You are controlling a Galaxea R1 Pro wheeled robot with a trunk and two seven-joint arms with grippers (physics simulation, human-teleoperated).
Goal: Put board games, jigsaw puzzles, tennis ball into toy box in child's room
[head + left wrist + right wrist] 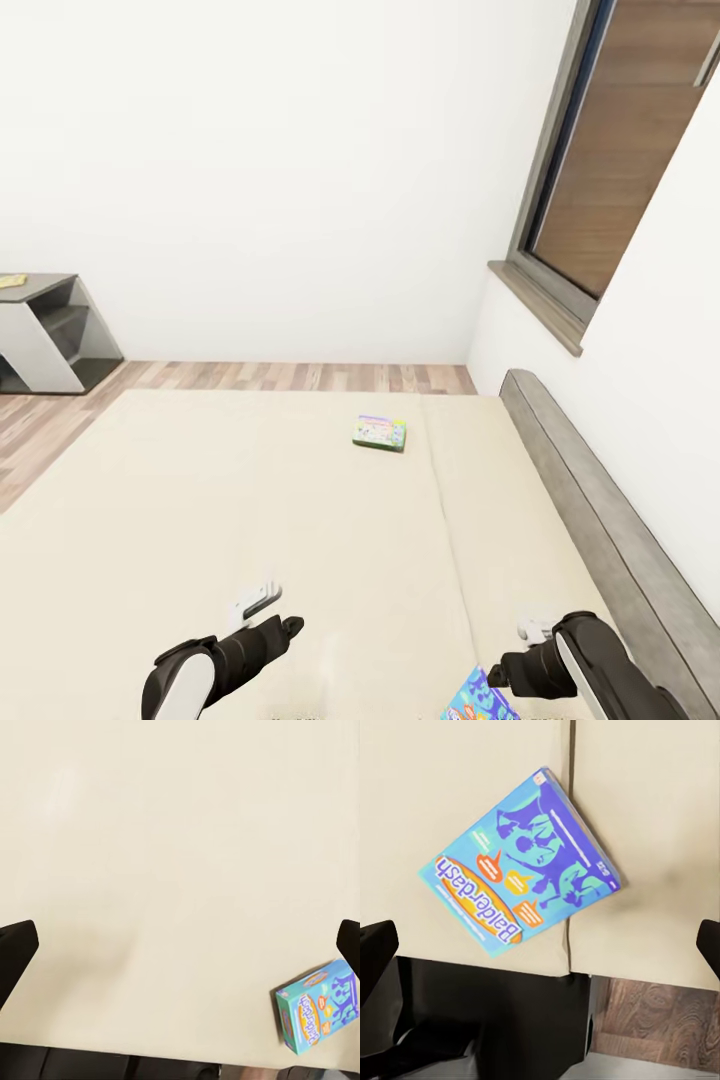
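A green board game (378, 433) lies flat far out on the cream bed (250, 500). A blue "Balderdash" board game (478, 700) (521, 866) rests at the bed's near edge, beside the mattress seam; it also appears in the left wrist view (319, 1009). My right gripper (533, 630) (540, 945) hovers open just above this blue box, its dark fingers (375, 949) spread wide and empty. My left gripper (258, 600) (180, 945) is open over bare mattress to the left of the box, holding nothing. The table's end shows at the far left, with a yellow item on it; the toy box and tennis ball are out of view.
A grey headboard (590, 510) runs along the bed's right side under a window (620, 150). The grey table stands at the far left on the wooden floor (300, 377). White walls close the corner behind the bed.
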